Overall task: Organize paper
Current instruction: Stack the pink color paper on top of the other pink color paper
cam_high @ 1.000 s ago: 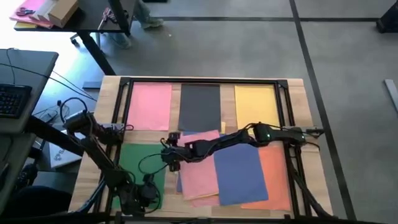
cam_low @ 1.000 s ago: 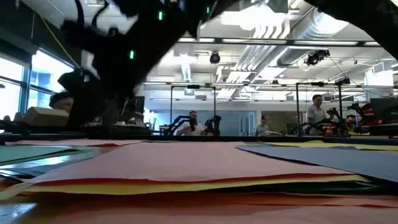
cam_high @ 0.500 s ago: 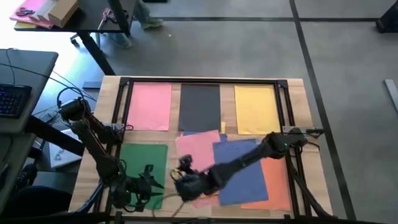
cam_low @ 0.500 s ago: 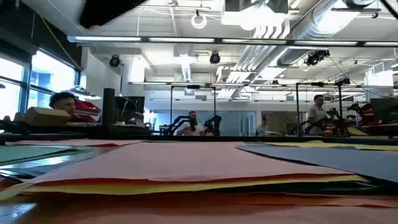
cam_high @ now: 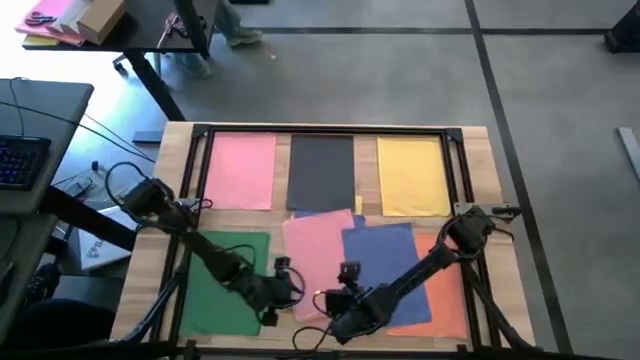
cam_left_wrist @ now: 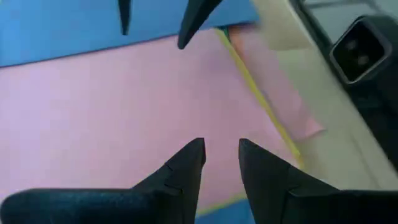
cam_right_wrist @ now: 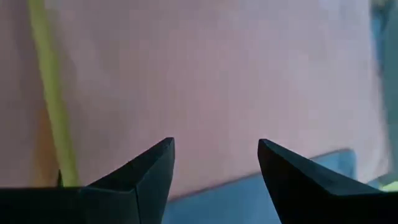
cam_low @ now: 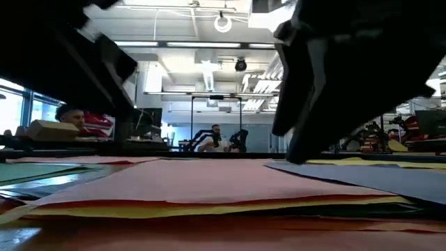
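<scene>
Along the far side of the wooden worktop (cam_high: 480, 150), three thin rectangular paper sheets lie flat and apart inside a dark metal frame (cam_high: 330, 130): a pink sheet (cam_high: 240, 170), a dark grey sheet (cam_high: 321, 172) and a yellow sheet (cam_high: 412, 176), with bare strips of wood between them. Nearer, a green sheet (cam_high: 215, 262) lies alone on the left. Beside it sits a loose, overlapping pile: a second pink sheet (cam_high: 318, 245) on top, a blue sheet (cam_high: 388, 262) lapping its right edge, and an orange sheet (cam_high: 445, 285) showing at the right. A thin yellow edge (cam_left_wrist: 252, 87) pokes out under the pink one.

Both arms reach in low over the pile's near edge. The left tool (cam_high: 272, 292) hangs at the pink sheet's left border, its fingers (cam_left_wrist: 186, 171) a narrow gap apart over pink paper, holding nothing. The right tool (cam_high: 347, 300) hovers just beside it, with fingers (cam_right_wrist: 149, 171) spread wide above pink and blue paper. The two tools stand close together, leaving little free room between them; whether either touches the paper is hard to tell from these views.
</scene>
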You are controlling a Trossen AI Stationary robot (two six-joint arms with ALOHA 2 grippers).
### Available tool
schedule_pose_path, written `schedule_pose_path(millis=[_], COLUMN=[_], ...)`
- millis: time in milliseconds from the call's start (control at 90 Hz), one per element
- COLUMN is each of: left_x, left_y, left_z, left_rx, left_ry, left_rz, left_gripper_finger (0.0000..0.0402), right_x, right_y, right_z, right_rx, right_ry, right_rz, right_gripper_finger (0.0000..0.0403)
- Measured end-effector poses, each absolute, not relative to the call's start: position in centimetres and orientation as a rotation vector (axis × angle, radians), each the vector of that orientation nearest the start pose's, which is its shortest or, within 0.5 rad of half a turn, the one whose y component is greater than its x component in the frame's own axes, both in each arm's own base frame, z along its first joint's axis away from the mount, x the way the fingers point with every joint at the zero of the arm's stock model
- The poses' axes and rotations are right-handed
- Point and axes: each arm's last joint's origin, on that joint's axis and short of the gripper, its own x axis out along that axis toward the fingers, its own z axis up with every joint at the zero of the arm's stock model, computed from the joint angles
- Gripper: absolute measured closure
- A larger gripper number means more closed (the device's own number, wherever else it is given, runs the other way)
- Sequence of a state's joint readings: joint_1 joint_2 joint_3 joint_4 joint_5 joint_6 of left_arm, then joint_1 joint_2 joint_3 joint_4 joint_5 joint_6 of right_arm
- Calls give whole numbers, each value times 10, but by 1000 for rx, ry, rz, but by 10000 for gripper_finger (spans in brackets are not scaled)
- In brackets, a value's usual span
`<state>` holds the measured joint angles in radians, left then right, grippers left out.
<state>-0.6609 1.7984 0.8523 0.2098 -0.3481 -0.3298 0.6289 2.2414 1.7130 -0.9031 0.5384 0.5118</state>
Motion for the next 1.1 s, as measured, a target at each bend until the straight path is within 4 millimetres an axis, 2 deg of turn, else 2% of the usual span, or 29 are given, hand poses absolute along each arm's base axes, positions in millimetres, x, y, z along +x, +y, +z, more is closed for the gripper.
schedule_pose_path(millis=[111,189,378,500,711,1100], left_x=[280,276,254,244,243,243], left_y=[-207,-214,-236,-245,-247,-247], left_z=[124,125,132,124,104,98], left_rx=[87,142,324,411,458,509], left_ry=[728,736,691,689,728,720], left_rz=[-249,-282,-291,-272,-262,-243], left_gripper_finger=[310,310,310,310,310,310], right_x=[366,370,385,393,407,416], right_y=[242,240,230,220,206,206], right_z=[144,144,147,148,148,131], right_rx=[-295,-272,-212,-159,-125,-138], right_ry=[1137,1126,1080,1083,1071,1078], right_rz=[-214,-204,-201,-189,-160,-78], right_gripper_finger=[187,187,187,187,187,187])
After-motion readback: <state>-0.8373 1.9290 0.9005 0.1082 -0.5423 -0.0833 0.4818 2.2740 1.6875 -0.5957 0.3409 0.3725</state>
